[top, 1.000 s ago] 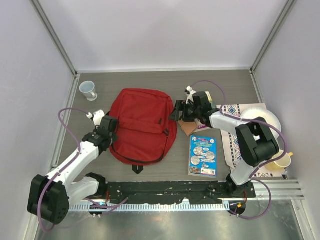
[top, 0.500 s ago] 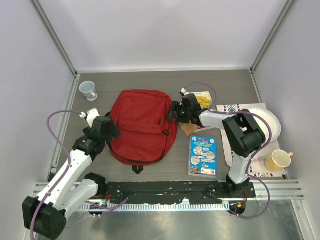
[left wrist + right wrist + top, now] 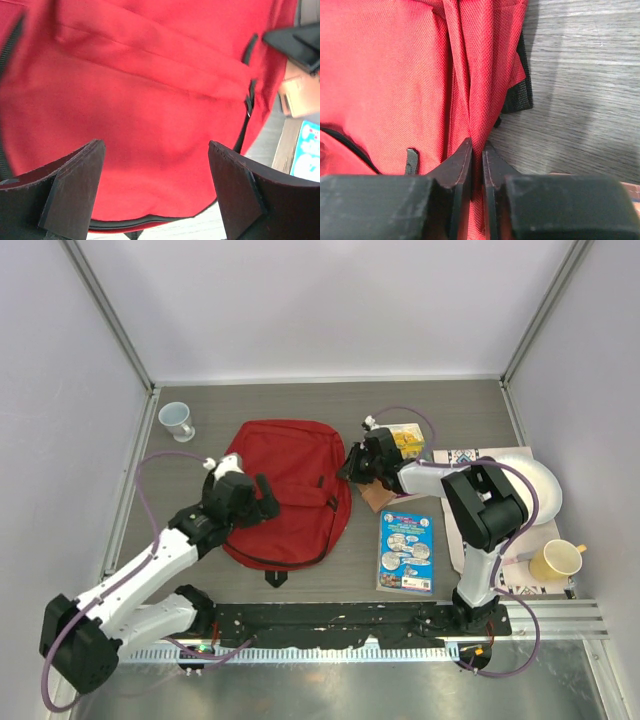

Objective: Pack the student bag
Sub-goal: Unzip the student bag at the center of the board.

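Note:
The student bag (image 3: 290,490) is a large red backpack lying flat in the middle of the table. My left gripper (image 3: 268,498) hangs over its left half, fingers spread wide. In the left wrist view the bag (image 3: 150,75) fills the frame beyond the open left gripper (image 3: 156,150), and nothing sits between the fingers. My right gripper (image 3: 349,467) is at the bag's right edge. In the right wrist view the right gripper (image 3: 477,150) is shut on a fold of the bag's red fabric (image 3: 385,75), next to a black strap (image 3: 520,85).
A white cup (image 3: 177,420) stands at the back left. Right of the bag lie a brown card (image 3: 377,497), a blue booklet (image 3: 407,552) and a yellow box (image 3: 407,439). Farther right are a patterned mat (image 3: 465,515), a white plate (image 3: 535,485) and a yellow cup (image 3: 555,560).
My left gripper has opened and swung right over the bag. My right gripper has moved down at the bag's right edge and closed on its fabric.

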You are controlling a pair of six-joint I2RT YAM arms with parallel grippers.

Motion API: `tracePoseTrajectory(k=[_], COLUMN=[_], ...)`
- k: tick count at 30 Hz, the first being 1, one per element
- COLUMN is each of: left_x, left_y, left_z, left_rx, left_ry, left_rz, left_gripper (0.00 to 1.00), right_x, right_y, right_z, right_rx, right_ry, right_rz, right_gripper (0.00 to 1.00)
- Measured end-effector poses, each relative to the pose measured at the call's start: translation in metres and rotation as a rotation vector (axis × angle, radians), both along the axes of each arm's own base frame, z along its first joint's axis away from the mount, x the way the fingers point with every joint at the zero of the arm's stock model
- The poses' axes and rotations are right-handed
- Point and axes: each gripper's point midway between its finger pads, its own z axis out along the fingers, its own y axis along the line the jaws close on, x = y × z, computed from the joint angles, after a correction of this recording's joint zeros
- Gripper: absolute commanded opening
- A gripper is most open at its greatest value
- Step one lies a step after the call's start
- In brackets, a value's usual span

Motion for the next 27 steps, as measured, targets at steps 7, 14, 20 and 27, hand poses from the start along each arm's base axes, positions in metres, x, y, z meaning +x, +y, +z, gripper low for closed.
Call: tracePoseTrajectory(k=[7, 14, 20, 27], left_x=[-0.002, -0.003, -0.01, -0.006], left_y=[-0.06, -0.115, -0.137, -0.133], left_z=[-0.008, -0.005, -0.013, -0.007], left_rx=[-0.009, -0.086, -0.143, -0.222], left_ry=[0.035, 0.029, 0.055, 0.009], left_rz=[-0.127, -0.148, -0.104, -0.026], left_gripper=[0.87, 0.82, 0.78, 0.78], right_x=[-0.003, -0.016, -0.025, -0.052], right_y=[0.003, 0.001, 0.002, -0.022], right_z=[0.001, 0.011, 0.027, 0.061], right_rx=[0.056, 0.129, 0.201, 0.286], right_ry=[-0.004, -0.009, -0.021, -0.131], right_rz=[-0.019, -0.042, -0.056, -0.177], right_gripper=[0.06, 0.01, 0.01, 0.01])
